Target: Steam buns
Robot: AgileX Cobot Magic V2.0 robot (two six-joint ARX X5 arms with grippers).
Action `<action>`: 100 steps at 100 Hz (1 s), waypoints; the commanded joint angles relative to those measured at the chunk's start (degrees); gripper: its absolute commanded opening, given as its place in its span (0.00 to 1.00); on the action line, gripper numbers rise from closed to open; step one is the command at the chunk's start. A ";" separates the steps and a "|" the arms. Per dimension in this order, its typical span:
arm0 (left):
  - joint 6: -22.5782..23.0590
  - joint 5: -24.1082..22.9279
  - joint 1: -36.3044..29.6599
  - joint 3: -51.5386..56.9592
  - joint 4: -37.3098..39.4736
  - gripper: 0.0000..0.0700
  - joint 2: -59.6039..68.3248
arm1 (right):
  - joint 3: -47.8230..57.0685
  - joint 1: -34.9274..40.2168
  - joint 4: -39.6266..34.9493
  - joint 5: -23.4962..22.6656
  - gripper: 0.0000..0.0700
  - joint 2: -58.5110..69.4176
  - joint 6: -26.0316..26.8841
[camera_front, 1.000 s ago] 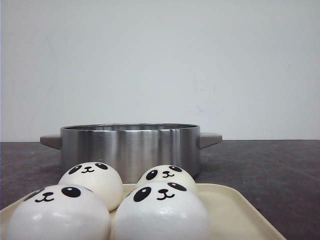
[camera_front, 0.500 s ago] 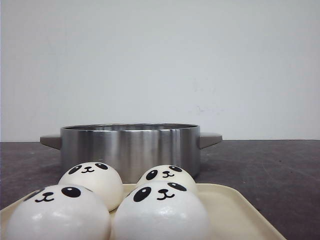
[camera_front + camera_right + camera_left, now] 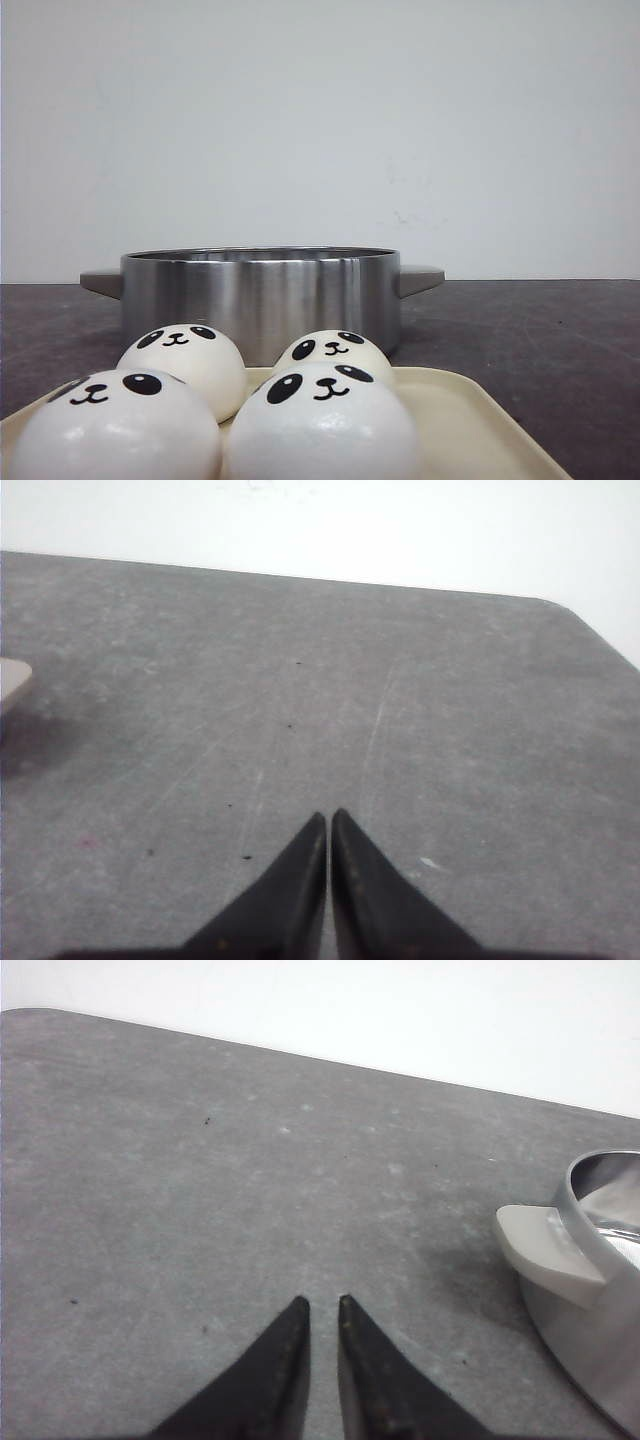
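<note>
Four white panda-faced buns sit on a cream tray (image 3: 470, 425) at the near edge of the front view: two at the back (image 3: 183, 362) (image 3: 335, 353) and two at the front (image 3: 115, 425) (image 3: 320, 420). Neither gripper shows in the front view. My left gripper (image 3: 321, 1303) hovers over bare table, its black fingers nearly together with a thin gap and nothing between them. My right gripper (image 3: 328, 817) is shut and empty over bare table. No bun shows in either wrist view.
A steel pot (image 3: 260, 300) with two grey side handles stands just behind the tray, without a lid. Its side and one handle (image 3: 540, 1245) show in the left wrist view. The tip of the other handle (image 3: 10, 680) shows in the right wrist view. The table is dark grey.
</note>
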 commanded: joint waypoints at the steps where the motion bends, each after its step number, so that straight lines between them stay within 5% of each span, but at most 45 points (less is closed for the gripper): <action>1: 0.85 -0.15 0.04 -1.01 -0.02 0.00 -0.04 | -0.11 0.17 1.66 -0.22 0.01 0.02 5.33; 23: -9.31 1.27 0.04 -0.48 -0.63 0.00 -0.04 | -0.11 0.17 8.35 -1.60 0.01 0.02 19.02; 45: -14.84 11.72 0.04 7.02 -2.23 0.01 0.55 | 6.25 0.17 5.22 -8.63 0.01 0.31 26.56; 61: -13.25 16.11 -0.07 20.83 -9.97 0.01 6.84 | 19.85 0.17 -4.66 -12.66 0.01 5.31 22.36; 85: 0.07 16.26 -2.12 41.03 -18.91 0.01 22.03 | 42.86 0.17 -14.36 -15.34 0.01 17.97 10.40; 93: 1.14 16.39 -2.84 45.48 -19.65 0.01 26.40 | 48.48 0.17 -14.47 -15.34 0.01 21.46 8.81; 100: 0.98 17.42 -3.19 48.68 -19.63 0.14 29.62 | 52.35 0.17 -14.53 -16.04 0.05 24.24 8.63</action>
